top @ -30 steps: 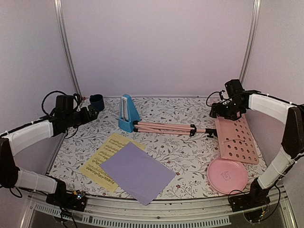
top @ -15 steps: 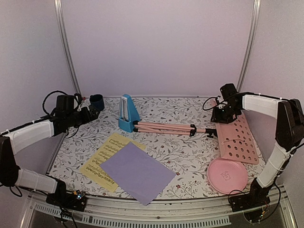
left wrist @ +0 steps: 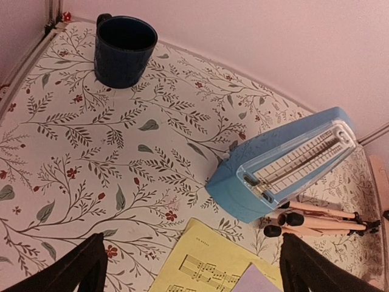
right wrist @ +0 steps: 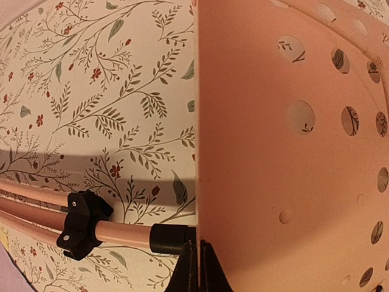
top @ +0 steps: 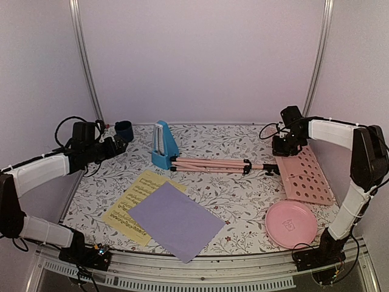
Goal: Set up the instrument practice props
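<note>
Our right tool is pinched shut on the edge of the perforated desk of the music stand, which lies flat at the right of the tabletop. Our left tool hangs wide apart and empty at the far left.

One music stand, one music sheet, one plain purple sheet, one metronome, one plate, one cup

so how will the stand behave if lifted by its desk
Probably stiff: the desk looks like rigid plastic. Likely tail-heavy and apt to swing, since the long folded legs stretch far from the right end effector.
</note>
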